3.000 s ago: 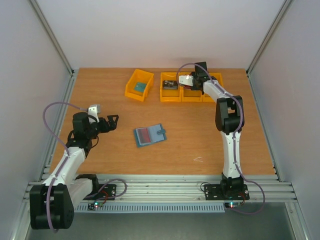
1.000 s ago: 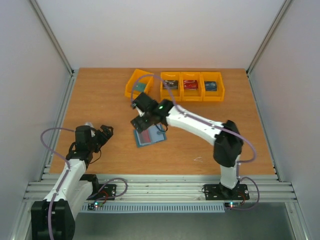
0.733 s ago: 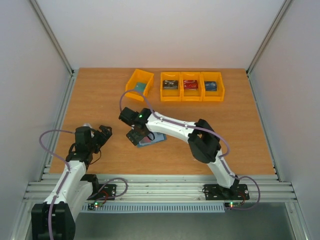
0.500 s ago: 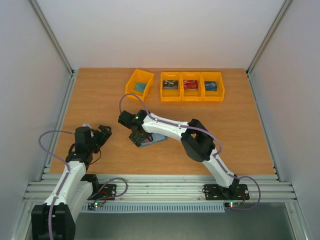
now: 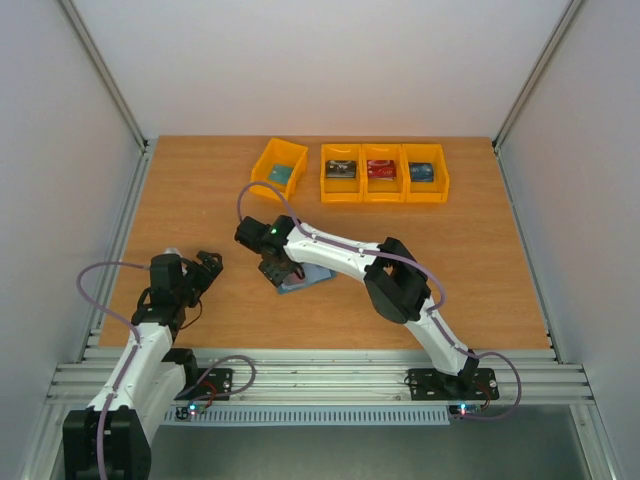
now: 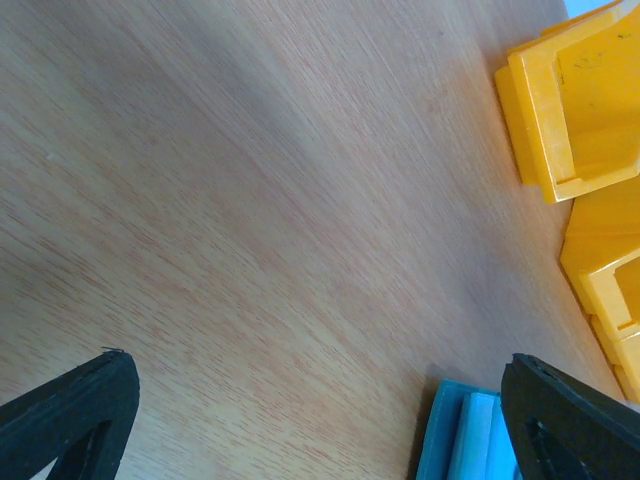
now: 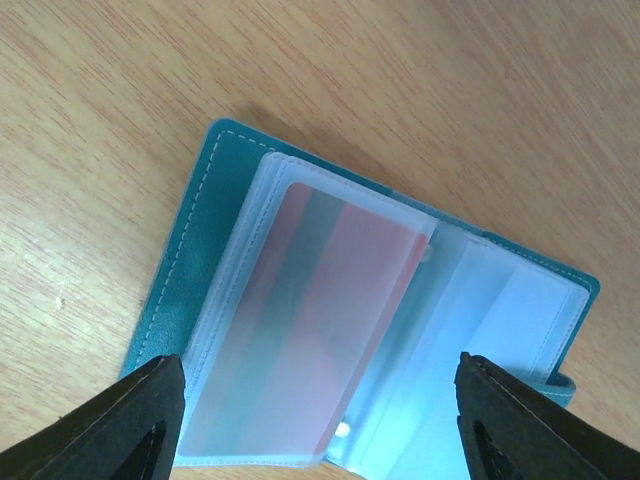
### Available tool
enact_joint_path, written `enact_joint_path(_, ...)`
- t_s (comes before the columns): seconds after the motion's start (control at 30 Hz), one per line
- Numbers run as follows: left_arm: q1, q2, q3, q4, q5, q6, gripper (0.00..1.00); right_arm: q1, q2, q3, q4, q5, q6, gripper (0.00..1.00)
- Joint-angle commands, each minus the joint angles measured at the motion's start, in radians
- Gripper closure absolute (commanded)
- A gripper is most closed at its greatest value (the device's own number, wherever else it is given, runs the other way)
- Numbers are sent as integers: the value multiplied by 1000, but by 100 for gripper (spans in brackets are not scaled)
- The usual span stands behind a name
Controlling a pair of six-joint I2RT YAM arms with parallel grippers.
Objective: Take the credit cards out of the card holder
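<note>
Wooden table top [image 5: 200,190], orange-brown grain, evenly lit with only soft shadows. Plain white back wall [image 5: 320,60] at 12 o'clock, a pale left panel [image 5: 50,200] at 9 o'clock and a pale right panel [image 5: 600,220] at 3 o'clock, with a slanting aluminium post [image 5: 108,75] along the left corner. Ribbed aluminium rail [image 5: 330,372] runs along the table's 6 o'clock edge, with grey floor [image 5: 560,450] below it.

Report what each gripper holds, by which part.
Nothing is held. The right gripper hangs open above the teal folding card holder; the left gripper is open over the wooden table.
</note>
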Motion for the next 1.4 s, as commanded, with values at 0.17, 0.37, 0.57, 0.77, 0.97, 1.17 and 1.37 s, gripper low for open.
enact_joint_path(0.17,3,-8,-10,26,-24,-13,1,-41,50,29,-7,-118,37,12)
enact_joint_path(0.37,1,2,-10,18,-28,-9,1,-113,33,-42,50,-303,122,5)
enact_joint_path(0.57,-6,40,-4,18,-9,-11,1,-152,18,-113,124,-419,144,30)
enact_joint_path(0.77,-93,122,7,96,35,21,0,-172,-7,-163,167,-444,149,39)
enact_joint_path(0.97,-169,225,16,198,48,30,1,-210,-63,-204,202,-507,148,36)
enact_joint_path(1.17,-251,327,14,304,65,31,1,-220,-126,-218,227,-582,99,26)
enact_joint_path(1.37,-282,462,36,393,115,30,1,-266,-138,-245,250,-603,125,28)
